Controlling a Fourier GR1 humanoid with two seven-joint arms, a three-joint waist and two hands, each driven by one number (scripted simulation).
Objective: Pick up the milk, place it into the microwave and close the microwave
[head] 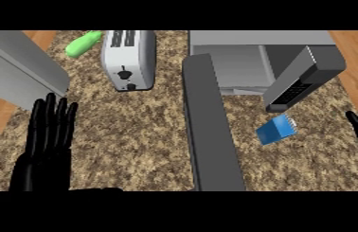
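The milk point(276, 130) is a small blue carton with a white top, lying tilted on the speckled counter just in front of the microwave point(245, 60). The microwave's door point(210, 127) stands swung wide open, stretching down the middle of the view, left of the milk. My left hand point(45, 146) rests open at the lower left, fingers straight and pointing up, far from the milk. Only a black sliver of my right hand point(352, 122) shows at the right edge, to the right of the milk; nothing is in either hand.
A silver toaster point(128, 58) stands at the back, left of the microwave. A green vegetable point(84, 44) lies beside it at the back left. A grey slanted panel point(28, 72) fills the upper left above my left hand.
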